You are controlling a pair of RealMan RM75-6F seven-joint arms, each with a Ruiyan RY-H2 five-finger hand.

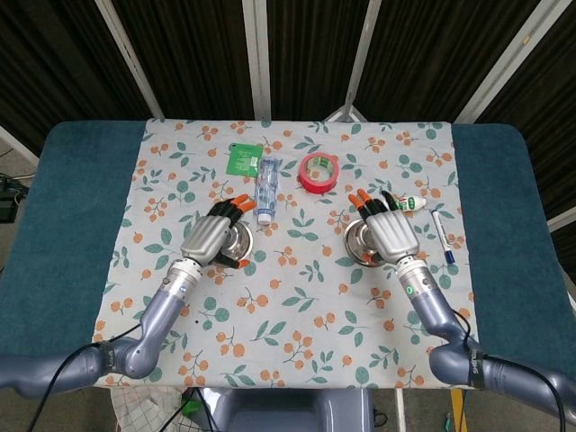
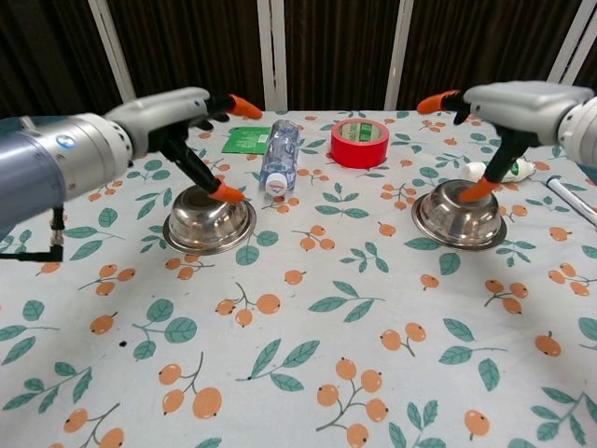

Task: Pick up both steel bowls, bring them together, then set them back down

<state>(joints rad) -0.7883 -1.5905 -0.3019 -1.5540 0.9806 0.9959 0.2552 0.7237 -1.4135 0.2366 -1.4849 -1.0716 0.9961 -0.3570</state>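
The left steel bowl (image 2: 209, 222) sits on the flowered cloth, and in the head view only part of this left bowl (image 1: 241, 245) shows beside my left hand (image 1: 209, 236). My left hand (image 2: 177, 117) hovers just above it with fingers spread, holding nothing. The right steel bowl (image 2: 459, 214) also rests on the cloth, and the head view shows this right bowl (image 1: 361, 245) partly covered. Over it my right hand (image 2: 518, 101) is lifted clear, fingers apart and empty. From the head camera my right hand (image 1: 389, 232) covers the bowl's right side.
A red tape roll (image 2: 360, 142) and a lying water bottle (image 2: 278, 154) sit behind and between the bowls. A green packet (image 1: 243, 159) lies at the back left. A small white tube (image 1: 409, 205) and a pen (image 1: 443, 236) lie right of the right bowl.
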